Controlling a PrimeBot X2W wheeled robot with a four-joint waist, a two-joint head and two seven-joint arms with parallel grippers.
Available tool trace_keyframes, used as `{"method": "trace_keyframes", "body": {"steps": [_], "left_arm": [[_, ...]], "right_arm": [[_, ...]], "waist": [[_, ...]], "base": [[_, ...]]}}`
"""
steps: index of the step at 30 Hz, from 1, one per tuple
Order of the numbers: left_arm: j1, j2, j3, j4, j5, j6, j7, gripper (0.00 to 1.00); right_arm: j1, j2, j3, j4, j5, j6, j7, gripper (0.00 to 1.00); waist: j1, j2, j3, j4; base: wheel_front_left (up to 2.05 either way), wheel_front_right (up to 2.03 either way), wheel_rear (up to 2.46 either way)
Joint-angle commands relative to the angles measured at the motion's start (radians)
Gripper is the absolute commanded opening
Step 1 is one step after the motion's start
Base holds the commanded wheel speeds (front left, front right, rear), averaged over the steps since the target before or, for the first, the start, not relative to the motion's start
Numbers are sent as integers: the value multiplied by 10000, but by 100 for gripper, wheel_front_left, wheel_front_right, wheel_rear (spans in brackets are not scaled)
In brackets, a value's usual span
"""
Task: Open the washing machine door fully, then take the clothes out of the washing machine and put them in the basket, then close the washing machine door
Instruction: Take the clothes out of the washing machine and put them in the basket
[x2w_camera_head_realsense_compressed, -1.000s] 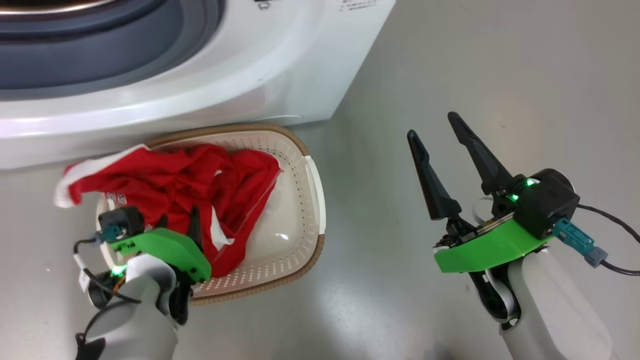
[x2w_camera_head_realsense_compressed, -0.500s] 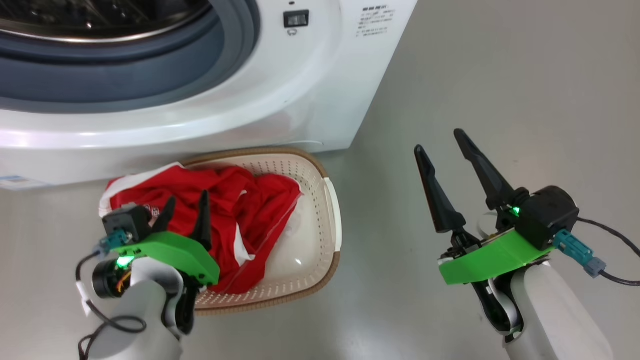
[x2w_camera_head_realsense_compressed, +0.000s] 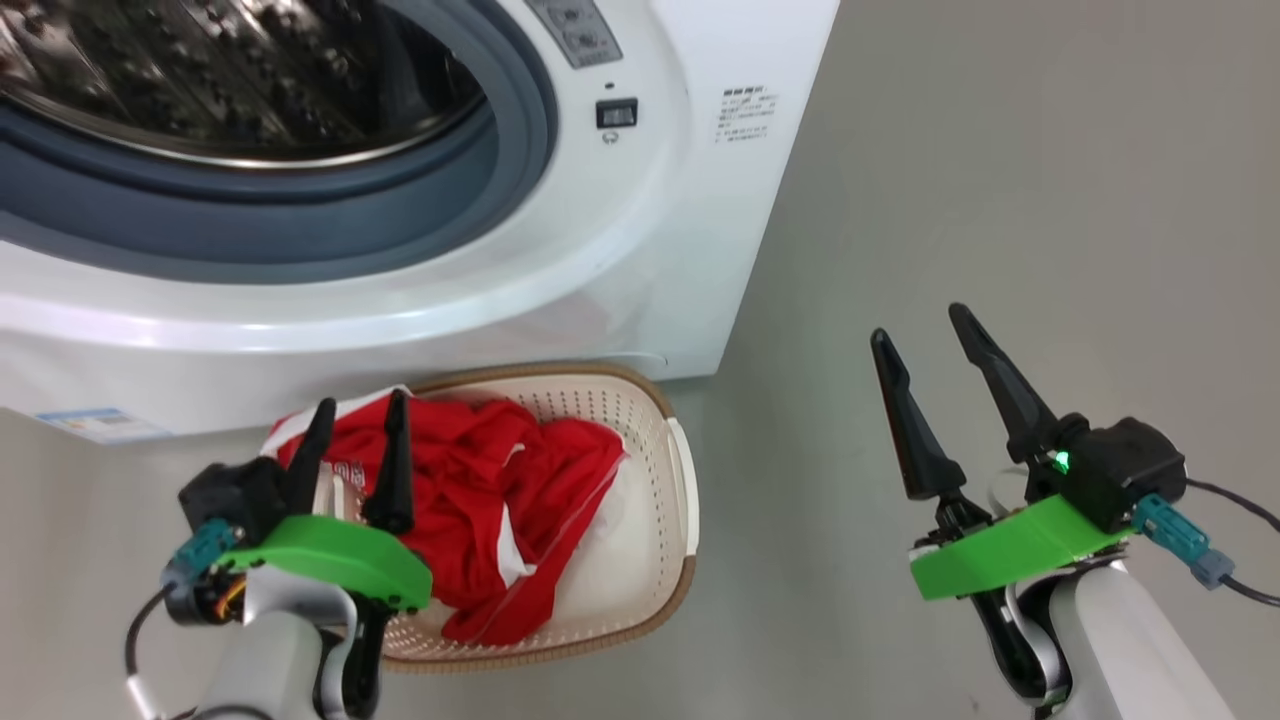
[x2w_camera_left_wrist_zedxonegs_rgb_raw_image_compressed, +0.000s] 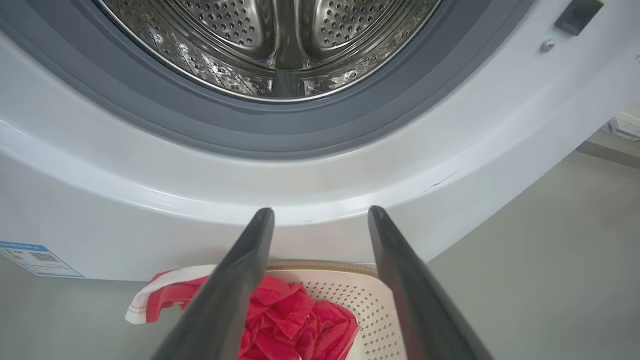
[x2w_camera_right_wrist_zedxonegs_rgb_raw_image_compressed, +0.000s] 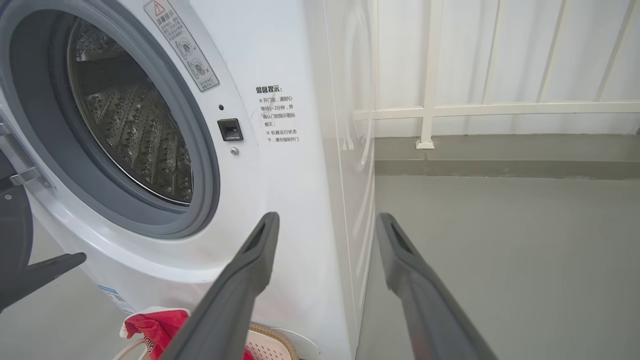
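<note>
The clothes (x2w_camera_head_realsense_compressed: 480, 490) lie bunched in the left half of the basket (x2w_camera_head_realsense_compressed: 650, 500), red with white trim, one end draped over its far left rim. The basket stands on the floor against the front of the washing machine (x2w_camera_head_realsense_compressed: 620, 260), whose steel drum (x2w_camera_left_wrist_zedxonegs_rgb_raw_image_compressed: 275, 40) looks bare where it shows. My left gripper (x2w_camera_head_realsense_compressed: 361, 400) hangs open just above the clothes, fingers pointing at the machine, nothing between them. My right gripper (x2w_camera_head_realsense_compressed: 918, 322) is open over bare floor to the basket's right. A black piece of the washing machine door (x2w_camera_right_wrist_zedxonegs_rgb_raw_image_compressed: 10, 220), swung open, shows at the left edge of the right wrist view.
Grey floor (x2w_camera_head_realsense_compressed: 1000, 180) stretches to the right of the machine. A white railing (x2w_camera_right_wrist_zedxonegs_rgb_raw_image_compressed: 430, 105) and pale wall stand behind it. A small blue label (x2w_camera_left_wrist_zedxonegs_rgb_raw_image_compressed: 35, 257) is stuck low on the machine's front. A cable (x2w_camera_head_realsense_compressed: 1240, 590) trails from my right wrist.
The head camera has tilted up, bringing the drum opening into view. My left gripper has lifted out of the clothes and now points toward the machine, open. The clothes stay in the basket.
</note>
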Motion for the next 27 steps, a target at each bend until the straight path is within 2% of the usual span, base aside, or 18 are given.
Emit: {"method": "trace_keyframes", "body": {"steps": [1,7,16,27], "left_arm": [[336,144,486,-478,124,-37,-121,100],[1004,2,1117,-1417,461,-321,-122,100],[1644,-90,1419,-2234,718,-786,-122,100],[2706,-152,1735,-3787,1789,-878,-122,100]], "right_arm": [[196,41,81,-231,-94,63,-63,100],[533,42,-270,-297,-133,63,-63,100],[968,25,-617,-267,-211,63,-63,100],[1624,-81,-805,-258,-427,63,-63,100]], "waist": [[0,0,-439,50],[0,0,-1032,1],[0,0,-1751,-57],[0,0,-2561,-113]], "base": [[0,0,0],[0,0,0],[0,0,0],[0,0,0]]}}
